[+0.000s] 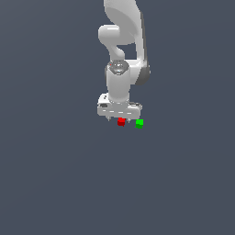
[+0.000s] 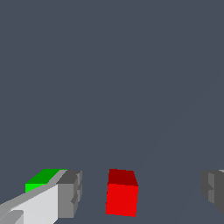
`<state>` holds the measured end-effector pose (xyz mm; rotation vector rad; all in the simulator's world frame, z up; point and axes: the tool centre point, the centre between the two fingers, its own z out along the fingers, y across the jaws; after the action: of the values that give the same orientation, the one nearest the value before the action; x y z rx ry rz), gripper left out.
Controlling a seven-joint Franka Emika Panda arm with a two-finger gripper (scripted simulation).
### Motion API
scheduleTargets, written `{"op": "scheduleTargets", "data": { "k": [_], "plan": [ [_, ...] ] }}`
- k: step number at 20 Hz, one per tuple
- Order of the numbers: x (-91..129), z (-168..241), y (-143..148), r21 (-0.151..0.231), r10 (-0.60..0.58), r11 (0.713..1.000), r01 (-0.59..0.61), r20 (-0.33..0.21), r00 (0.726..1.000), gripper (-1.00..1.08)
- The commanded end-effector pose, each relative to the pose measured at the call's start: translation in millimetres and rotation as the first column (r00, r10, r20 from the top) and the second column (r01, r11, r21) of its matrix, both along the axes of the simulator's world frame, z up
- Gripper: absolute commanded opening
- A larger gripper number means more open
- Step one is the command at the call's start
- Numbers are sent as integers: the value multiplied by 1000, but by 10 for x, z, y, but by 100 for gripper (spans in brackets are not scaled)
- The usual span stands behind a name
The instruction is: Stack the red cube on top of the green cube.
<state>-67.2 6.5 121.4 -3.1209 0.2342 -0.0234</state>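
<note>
Item one: the gripper, which we record low over the floor with jaws spread wide, gripping nothing. Both views show the red cube between the fingers, touching neither. Item two: the green cube, at the red cube's three o'clock in the exterior view, just beside it.

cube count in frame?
2. The red cube sits between the open tool's fingers; the green cube sits just outside one finger, on the exterior view's right. None seem hidden.
</note>
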Motion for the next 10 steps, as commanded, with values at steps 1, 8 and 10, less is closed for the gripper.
{"op": "scheduleTargets", "data": {
  "k": [1, 8, 10],
  "plan": [
    [-169, -121, 35, -2, -22, 1000, 22, -4, 1000, 100],
    [-522, -387, 126, -8, -71, 997, 71, -12, 997, 100],
    [-590, -440, 147, -9, -81, 997, 81, -14, 997, 100]
  ]
}}
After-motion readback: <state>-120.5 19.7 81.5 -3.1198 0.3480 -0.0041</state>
